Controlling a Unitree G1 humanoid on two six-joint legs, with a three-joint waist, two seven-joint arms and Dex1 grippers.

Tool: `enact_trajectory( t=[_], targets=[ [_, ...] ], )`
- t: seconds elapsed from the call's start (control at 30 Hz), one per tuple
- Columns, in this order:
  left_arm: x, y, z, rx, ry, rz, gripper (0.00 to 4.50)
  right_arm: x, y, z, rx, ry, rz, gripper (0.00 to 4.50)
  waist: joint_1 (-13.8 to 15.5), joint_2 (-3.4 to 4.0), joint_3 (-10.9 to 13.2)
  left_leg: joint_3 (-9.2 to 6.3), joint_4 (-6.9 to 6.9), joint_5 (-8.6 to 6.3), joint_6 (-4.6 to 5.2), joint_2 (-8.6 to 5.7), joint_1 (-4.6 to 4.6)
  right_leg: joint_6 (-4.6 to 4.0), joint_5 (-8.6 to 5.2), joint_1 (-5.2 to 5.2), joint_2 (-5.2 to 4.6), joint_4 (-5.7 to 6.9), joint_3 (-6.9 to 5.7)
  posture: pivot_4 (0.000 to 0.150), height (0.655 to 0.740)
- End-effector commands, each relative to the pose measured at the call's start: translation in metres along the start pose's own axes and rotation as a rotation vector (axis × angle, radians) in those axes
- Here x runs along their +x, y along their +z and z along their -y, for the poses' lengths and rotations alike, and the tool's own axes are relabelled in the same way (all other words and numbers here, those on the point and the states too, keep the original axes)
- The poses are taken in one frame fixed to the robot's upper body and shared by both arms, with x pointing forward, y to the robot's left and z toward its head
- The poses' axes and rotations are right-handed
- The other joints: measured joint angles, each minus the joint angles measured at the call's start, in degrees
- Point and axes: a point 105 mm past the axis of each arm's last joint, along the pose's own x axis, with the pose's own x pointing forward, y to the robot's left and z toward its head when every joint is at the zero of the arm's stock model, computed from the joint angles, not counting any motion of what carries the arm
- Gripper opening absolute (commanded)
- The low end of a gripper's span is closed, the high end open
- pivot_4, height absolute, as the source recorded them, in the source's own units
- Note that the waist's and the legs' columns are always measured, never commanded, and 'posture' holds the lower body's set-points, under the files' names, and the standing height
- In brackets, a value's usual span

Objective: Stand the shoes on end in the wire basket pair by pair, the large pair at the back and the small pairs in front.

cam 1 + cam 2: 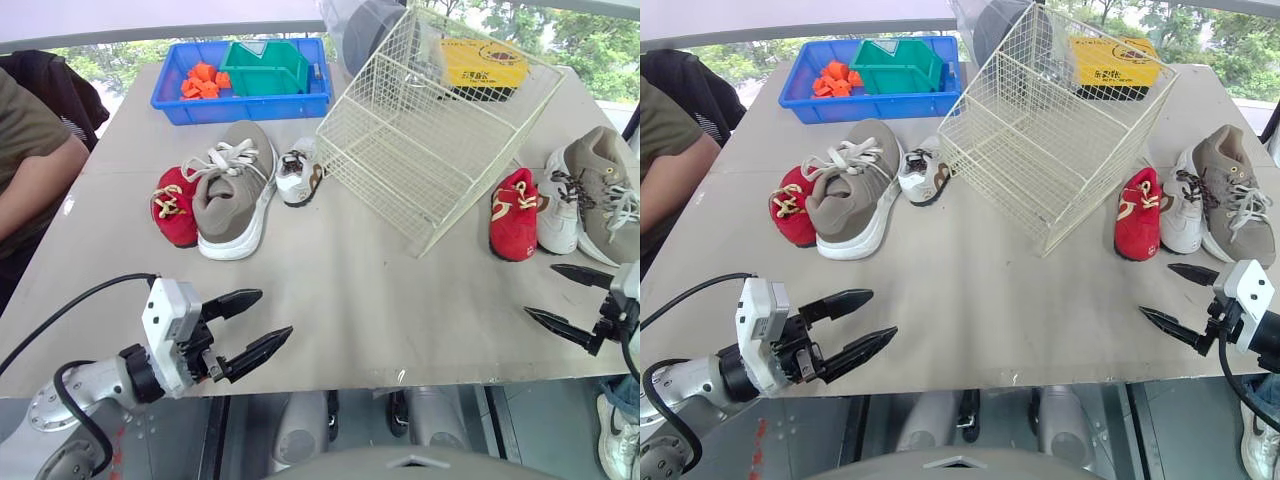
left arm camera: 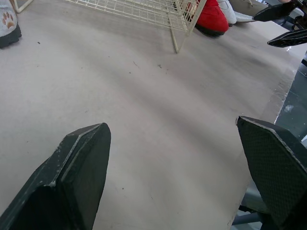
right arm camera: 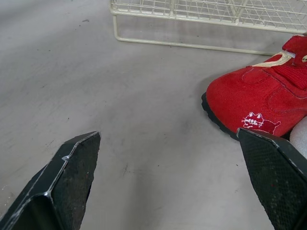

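Two red shoes (image 1: 175,207) (image 1: 515,215), two grey shoes (image 1: 235,195) (image 1: 600,185), two white shoes (image 1: 298,177) (image 1: 557,215), one wire basket (image 1: 420,150), one blue tray (image 1: 240,108).

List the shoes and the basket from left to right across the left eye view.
left red shoe → left grey shoe → left white shoe → wire basket → right red shoe → right white shoe → right grey shoe

Grey table, window behind, daylight.
Matte grey tabletop (image 1: 350,300), lightly scuffed and speckled, evenly lit with soft shadows. Along the far side, window (image 1: 585,45) with green trees outside. Below the near edge, dark grey floor (image 1: 545,425). At the left edge, seated person's arm (image 1: 40,180) in an olive sleeve, with a dark chair back behind.
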Motion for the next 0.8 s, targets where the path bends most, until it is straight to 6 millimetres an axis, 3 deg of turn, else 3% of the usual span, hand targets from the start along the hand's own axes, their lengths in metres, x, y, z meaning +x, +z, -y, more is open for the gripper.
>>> enact_trajectory(
  t=[0.03,0.13,0.3,0.47,0.7,0.8],
  targets=[
    [0.008,0.019,0.005,0.054,-0.04,0.072,4.5,0.008,0.034,-0.005,-0.047,-0.02,0.109,4.44,0.0,0.0,0.0,0.0,0.0,0.0,0.0,0.0,0.0,0.0,0.0,0.0,0.0,0.0,0.0,0.15,0.74],
    [0.019,0.035,0.009,0.07,-0.087,0.154,4.5,0.028,0.094,-0.033,-0.039,0.043,0.255,4.44,0.0,0.38,0.0,-0.06,0.0,0.0,-0.01,0.04,-0.02,-0.03,0.02,-0.01,-0.02,0.03,-0.02,0.15,0.74],
    [0.022,0.044,0.012,0.115,-0.13,0.19,4.5,0.036,0.141,-0.057,-0.01,0.136,0.246,4.44,0.0,0.37,-0.1,0.0,-0.07,0.0,-0.02,0.04,-0.04,-0.09,0.06,0.0,0.06,-0.05,0.01,0.15,0.74],
    [0.024,0.047,0.017,0.163,-0.166,0.192,4.5,0.053,0.162,-0.063,0.004,0.175,0.185,4.44,0.0,0.25,-0.1,0.0,-0.07,-0.02,0.02,-0.02,-0.09,-0.28,0.17,-0.02,0.0,-0.13,-0.01,0.15,0.74],
    [0.032,0.043,0.019,0.173,-0.173,0.198,4.5,0.122,0.186,-0.056,0.031,0.13,0.043,4.44,-1.2,0.24,-0.1,0.01,-0.05,0.03,0.08,0.02,-0.08,-0.36,0.23,-0.05,0.03,-0.11,0.0,0.15,0.74],
    [0.033,0.042,0.02,0.169,-0.159,0.209,4.5,0.144,0.186,-0.051,0.021,0.063,-0.058,4.44,-1.5,0.25,-0.1,0.05,-0.08,0.16,0.27,0.02,-0.22,-0.43,0.27,-0.17,0.02,-0.09,0.02,0.15,0.74]
  ],
)
